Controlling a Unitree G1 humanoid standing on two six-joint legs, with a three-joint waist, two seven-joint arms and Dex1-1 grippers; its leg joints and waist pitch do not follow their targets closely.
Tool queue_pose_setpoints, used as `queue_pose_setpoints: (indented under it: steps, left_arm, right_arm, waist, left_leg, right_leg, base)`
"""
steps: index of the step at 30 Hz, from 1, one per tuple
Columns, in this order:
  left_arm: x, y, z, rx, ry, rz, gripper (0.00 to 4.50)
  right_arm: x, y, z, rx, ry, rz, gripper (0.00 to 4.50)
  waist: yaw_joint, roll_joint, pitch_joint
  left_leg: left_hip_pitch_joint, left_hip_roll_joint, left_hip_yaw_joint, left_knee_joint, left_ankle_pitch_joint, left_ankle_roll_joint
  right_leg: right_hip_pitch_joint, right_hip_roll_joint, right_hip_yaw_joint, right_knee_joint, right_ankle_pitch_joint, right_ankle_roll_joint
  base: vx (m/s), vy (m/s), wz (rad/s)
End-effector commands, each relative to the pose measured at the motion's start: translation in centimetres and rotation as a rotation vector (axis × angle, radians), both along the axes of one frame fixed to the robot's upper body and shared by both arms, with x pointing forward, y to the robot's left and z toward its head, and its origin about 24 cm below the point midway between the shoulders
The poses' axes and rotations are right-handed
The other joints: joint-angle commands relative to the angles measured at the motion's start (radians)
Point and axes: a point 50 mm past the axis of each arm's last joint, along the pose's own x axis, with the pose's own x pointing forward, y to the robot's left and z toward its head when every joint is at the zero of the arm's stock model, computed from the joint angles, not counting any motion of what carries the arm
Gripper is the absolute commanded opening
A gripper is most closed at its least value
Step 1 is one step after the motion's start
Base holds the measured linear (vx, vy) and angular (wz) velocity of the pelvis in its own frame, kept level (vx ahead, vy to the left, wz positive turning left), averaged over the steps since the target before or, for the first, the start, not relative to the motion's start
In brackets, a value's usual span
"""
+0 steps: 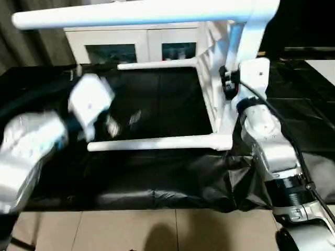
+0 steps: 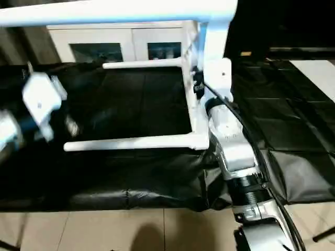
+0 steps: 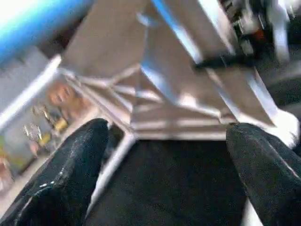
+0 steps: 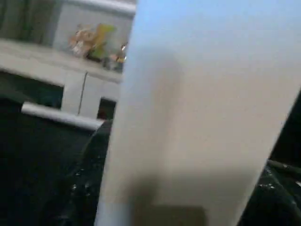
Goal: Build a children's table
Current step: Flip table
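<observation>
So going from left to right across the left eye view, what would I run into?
Left arm's silver forearm → left gripper, open → lower table leg lying level → tabletop on its edge → right arm.

We are seeing our silver forearms, the right forearm (image 1: 275,151) ending in a ribbed black ring with a thin black cable running along it, white wrist housings, and two matte black fingers (image 3: 66,179) glinting with specks.
</observation>
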Motion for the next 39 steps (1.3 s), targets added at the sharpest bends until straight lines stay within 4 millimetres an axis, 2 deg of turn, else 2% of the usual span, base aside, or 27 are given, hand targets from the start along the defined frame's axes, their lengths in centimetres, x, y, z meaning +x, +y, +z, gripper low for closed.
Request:
queue_pose_setpoints:
  steps: [1, 2, 3, 4, 5, 6, 9, 10, 11, 14, 15, 18, 19, 23, 26, 29, 31, 35, 38, 39]
  left_arm:
    - [-0.1, -0.1, 1.0, 0.020, -0.070, -0.001, 4.50]
    - [-0.1, -0.2, 1.6, 0.029, -0.119, -0.007, 4.50]
    - [-0.1, -0.3, 2.0, 0.035, -0.151, -0.011, 4.50]
    - [-0.1, -0.3, 2.2, 0.046, -0.179, -0.010, 4.50]
    - [-0.1, -0.3, 2.4, 0.060, -0.211, -0.012, 4.50]
    - [0.0, -0.4, 2.6, 0.080, -0.248, -0.014, 4.50]
    - [0.0, -0.3, 3.0, 0.097, -0.307, 0.007, 4.50]
    - [0.2, -0.2, 3.2, 0.098, -0.326, 0.038, 4.50]
    - [0.4, 0.0, 3.4, 0.098, -0.346, 0.066, 4.50]
    - [0.6, 0.4, 3.7, 0.118, -0.377, 0.107, 4.50]
    - [0.7, 0.9, 4.1, 0.126, -0.427, 0.154, 4.50]
    - [0.7, 1.1, 4.6, 0.124, -0.473, 0.182, 4.50]
    - [0.7, 1.2, 5.0, 0.119, -0.501, 0.195, 4.50]
    - [0.4, 1.4, 6.1, 0.119, -0.622, 0.233, 4.50]
    - [0.3, 1.3, 5.9, 0.132, -0.624, 0.226, 4.50]
    - [0.3, 0.9, 4.2, 0.200, -0.569, 0.213, 4.50]
    - [0.6, 1.4, 3.7, 0.255, -0.577, 0.250, 4.50]
    - [1.5, 3.1, 4.7, 0.283, -0.674, 0.401, 4.50]
    - [1.3, 3.3, 5.3, 0.266, -0.717, 0.399, 4.50]
    - [1.3, 3.5, 5.4, 0.285, -0.741, 0.415, 4.50]
  right_arm:
    - [-0.4, -0.1, -0.9, -0.045, -0.007, 0.034, 3.09]
    - [-0.9, -0.6, -1.0, -0.058, -0.047, 0.036, 3.09]
    - [-1.2, -0.9, -1.1, -0.068, -0.073, 0.037, 3.30]
    - [-1.4, -1.2, -1.2, -0.078, -0.090, 0.034, 3.41]
    - [-1.7, -1.5, -1.4, -0.093, -0.114, 0.034, 3.41]
    - [-2.0, -1.8, -1.5, -0.107, -0.146, 0.038, 3.47]
    - [-2.8, -1.8, -1.2, -0.138, -0.231, 0.071, 3.69]
    - [-3.2, -1.7, -1.0, -0.143, -0.274, 0.100, 3.87]
    - [-3.6, -1.5, -0.8, -0.146, -0.303, 0.124, 3.87]
    - [-4.4, -1.0, -0.3, -0.149, -0.364, 0.190, 4.06]
    - [-5.5, -0.1, 0.4, -0.168, -0.437, 0.278, 4.17]
    - [-6.2, 0.3, 0.6, -0.168, -0.471, 0.316, 4.38]
    - [-6.5, 0.4, 0.7, -0.162, -0.479, 0.330, 4.45]
    - [-7.4, 1.1, 0.1, -0.188, -0.477, 0.401, 4.45]
    - [-7.7, 1.5, -0.4, -0.210, -0.455, 0.443, 4.45]
    - [-8.0, 2.8, -1.9, -0.235, -0.342, 0.569, 4.45]
    - [-7.9, 3.1, -2.1, -0.225, -0.320, 0.585, 4.45]
    - [-7.8, 3.6, -1.9, -0.201, -0.327, 0.593, 4.45]
    - [-7.9, 3.9, -2.0, -0.199, -0.315, 0.612, 4.45]
    - [-7.9, 4.0, -2.2, -0.205, -0.301, 0.628, 4.45]
  waist:
    - [0.000, 0.002, -0.052]
    - [-0.001, 0.002, -0.053]
    - [0.003, 0.004, -0.053]
    - [0.002, 0.013, -0.055]
    - [0.002, 0.008, -0.056]
    - [0.003, 0.010, -0.056]
    - [0.003, 0.014, -0.055]
    - [0.003, 0.016, -0.054]
    - [0.002, 0.017, -0.051]
    - [0.000, 0.016, -0.049]
    - [-0.001, 0.015, -0.047]
    - [-0.004, 0.013, -0.047]
    - [-0.004, 0.015, -0.047]
    - [0.001, 0.017, -0.048]
    - [0.002, 0.016, -0.047]
    - [0.000, 0.019, -0.047]
    - [-0.001, 0.015, -0.047]
    - [-0.001, 0.016, -0.046]
    - [0.002, 0.018, -0.048]
    - [0.002, 0.014, -0.049]
  left_leg:
    - [0.026, 0.028, -0.018, -0.083, -0.373, -0.097]
    - [0.025, 0.028, -0.017, -0.081, -0.354, -0.092]
    - [0.024, 0.030, -0.016, -0.078, -0.330, -0.083]
    - [0.025, 0.028, -0.016, -0.076, -0.314, -0.081]
    - [0.023, 0.028, -0.014, -0.073, -0.286, -0.067]
    - [0.023, 0.028, -0.012, -0.070, -0.276, -0.058]
    - [0.024, 0.028, -0.012, -0.070, -0.280, -0.048]
    - [0.024, 0.029, -0.013, -0.071, -0.293, -0.044]
    - [0.024, 0.031, -0.013, -0.072, -0.313, -0.040]
    - [0.026, 0.033, -0.015, -0.074, -0.346, -0.035]
    - [0.022, 0.032, -0.016, -0.076, -0.351, -0.029]
    - [0.020, 0.033, -0.018, -0.077, -0.356, -0.024]
    - [0.023, 0.034, -0.019, -0.077, -0.363, -0.019]
    - [0.026, 0.036, -0.019, -0.076, -0.367, -0.013]
    - [0.024, 0.036, -0.020, -0.078, -0.372, -0.009]
    - [0.023, 0.038, -0.022, -0.079, -0.391, -0.004]
    - [0.021, 0.038, -0.022, -0.079, -0.396, 0.000]
    - [0.023, 0.036, -0.023, -0.078, -0.403, -0.007]
    - [0.023, 0.037, -0.025, -0.080, -0.397, -0.013]
    - [0.022, 0.038, -0.025, -0.080, -0.393, -0.009]
  right_leg:
    - [0.027, -0.024, 0.014, -0.067, -0.189, -0.150]
    - [0.029, -0.024, 0.015, -0.064, -0.170, -0.154]
    - [0.028, -0.024, 0.015, -0.066, -0.138, -0.160]
    - [0.030, -0.023, 0.014, -0.061, -0.112, -0.165]
    - [0.033, -0.020, 0.012, -0.060, -0.066, -0.180]
    - [0.034, -0.021, 0.012, -0.059, -0.054, -0.187]
    - [0.036, -0.021, 0.011, -0.057, -0.059, -0.197]
    - [0.036, -0.021, 0.011, -0.057, -0.073, -0.200]
    - [0.035, -0.022, 0.011, -0.061, -0.103, -0.197]
    - [0.035, -0.023, 0.012, -0.065, -0.151, -0.193]
    - [0.035, -0.022, 0.012, -0.066, -0.161, -0.190]
    - [0.036, -0.023, 0.011, -0.066, -0.171, -0.185]
    - [0.033, -0.024, 0.011, -0.067, -0.178, -0.187]
    - [0.030, -0.023, 0.012, -0.067, -0.160, -0.194]
    - [0.031, -0.024, 0.012, -0.065, -0.153, -0.201]
    - [0.031, -0.025, 0.011, -0.065, -0.160, -0.203]
    - [0.031, -0.025, 0.012, -0.067, -0.163, -0.204]
    - [0.027, -0.024, 0.012, -0.066, -0.184, -0.194]
    - [0.028, -0.026, 0.012, -0.065, -0.166, -0.201]
    - [0.029, -0.025, 0.012, -0.064, -0.148, -0.206]
  base:
    - [0.000, 0.000, 0.00]
    - [0.000, 0.000, 0.00]
    - [0.000, 0.000, 0.00]
    - [0.000, 0.000, 0.00]
    - [0.000, 0.000, 0.00]
    - [0.000, 0.000, 0.00]
    - [0.000, 0.000, 0.00]
    - [0.000, 0.000, 0.00]
    - [0.000, 0.000, 0.00]
    - [0.000, 0.000, 0.00]
    - [0.000, 0.000, 0.00]
    - [0.000, 0.000, 0.00]
    - [0.000, 0.000, 0.00]
    - [0.000, 0.000, 0.00]
    - [0.000, 0.000, 0.00]
    - [0.000, 0.000, 0.00]
    - [0.000, 0.000, 0.00]
    - [0.000, 0.000, 0.00]
    - [0.000, 0.000, 0.00]
    - [0.000, 0.000, 0.00]
